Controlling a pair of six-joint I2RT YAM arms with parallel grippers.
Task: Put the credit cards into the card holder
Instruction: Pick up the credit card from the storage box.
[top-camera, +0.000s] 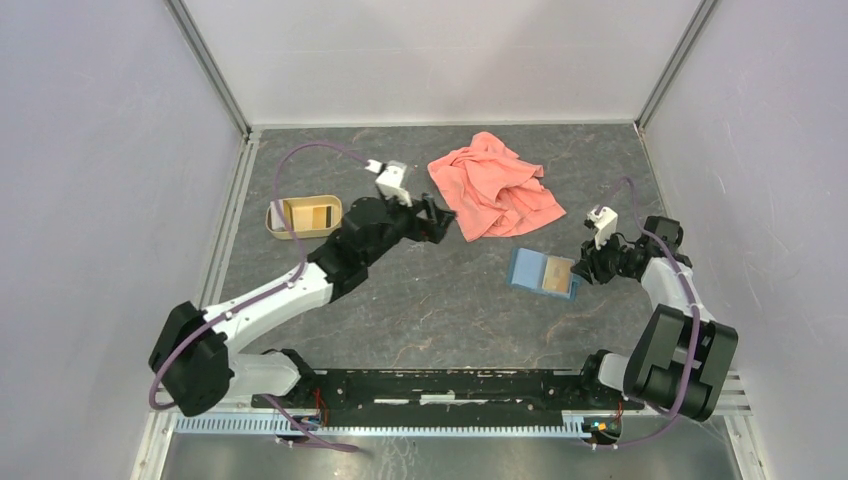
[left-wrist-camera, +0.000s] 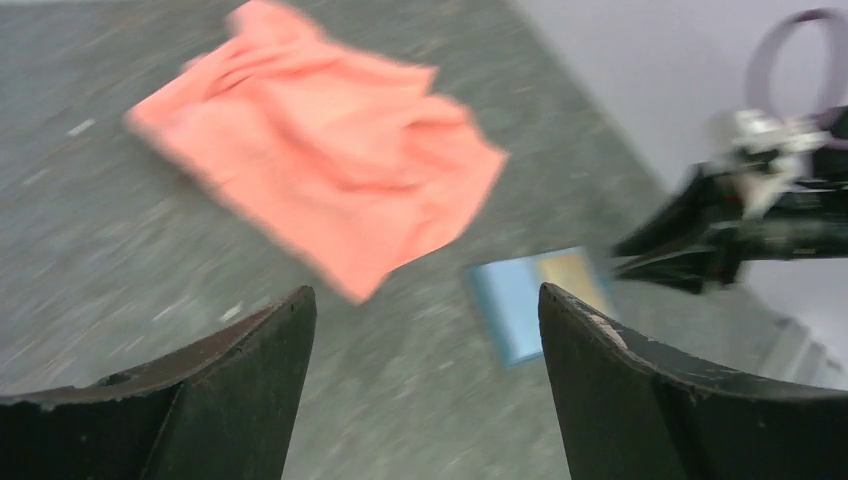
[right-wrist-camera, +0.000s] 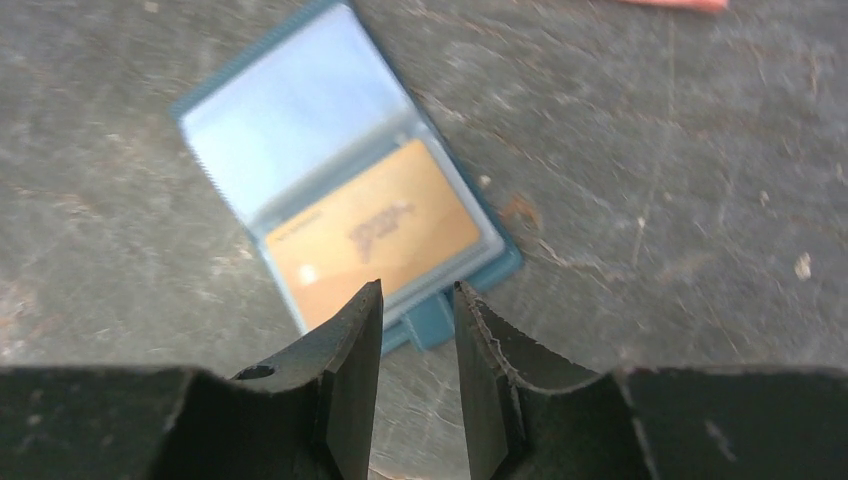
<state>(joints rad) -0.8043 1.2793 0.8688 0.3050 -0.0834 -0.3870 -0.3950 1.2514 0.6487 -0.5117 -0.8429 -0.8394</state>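
On the counter (top-camera: 430, 300) we see a pink cloth (top-camera: 495, 185) at the back, the card holder (top-camera: 526, 267) lying open right of centre with one credit card (top-camera: 558, 274) in its pocket, our left tool (top-camera: 447, 222) gaping empty beside the cloth, and our right tool (right-wrist-camera: 418, 295) slightly parted, empty, at the holder's edge.

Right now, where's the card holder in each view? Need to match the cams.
Top external: the card holder lies open, right of centre, below the pink cloth.
Left wrist: lower right of centre, blurred, below the cloth's corner.
Right wrist: upper left of centre, large in the view.
Shared landmark: the pink cloth; in the right wrist view it is only a sliver at the top edge.
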